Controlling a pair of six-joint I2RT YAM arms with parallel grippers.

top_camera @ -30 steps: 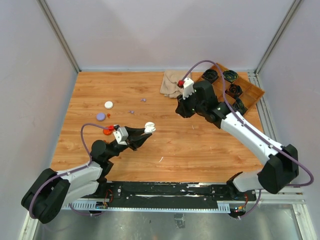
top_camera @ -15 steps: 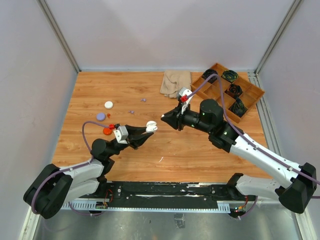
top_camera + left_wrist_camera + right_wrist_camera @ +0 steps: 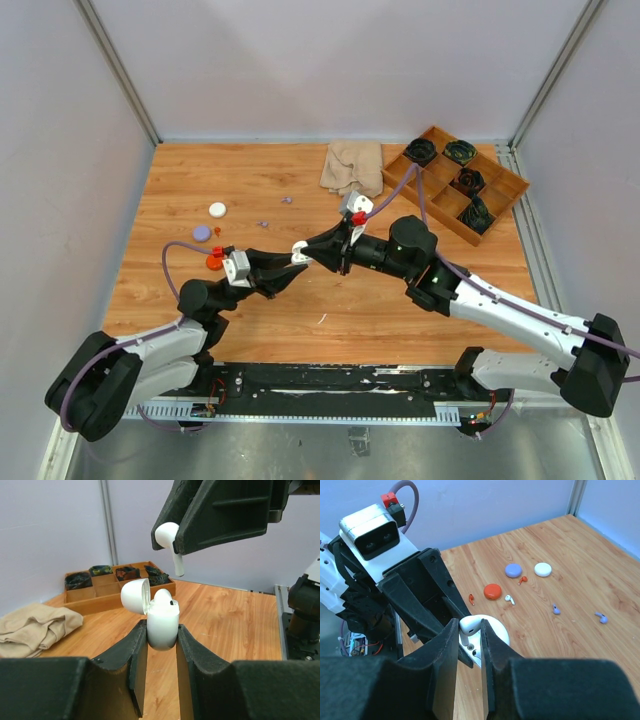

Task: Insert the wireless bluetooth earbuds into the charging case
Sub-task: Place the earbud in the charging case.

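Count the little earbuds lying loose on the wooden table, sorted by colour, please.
White earbud: 1
Orange earbuds: 2
Purple earbuds: 2
Total: 5

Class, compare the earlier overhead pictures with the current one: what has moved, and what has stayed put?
The right gripper, shut on a white earbud, swung left from beside the cloth to just above the open charging case. The left gripper stayed, clamping that case; the cloth has not moved.
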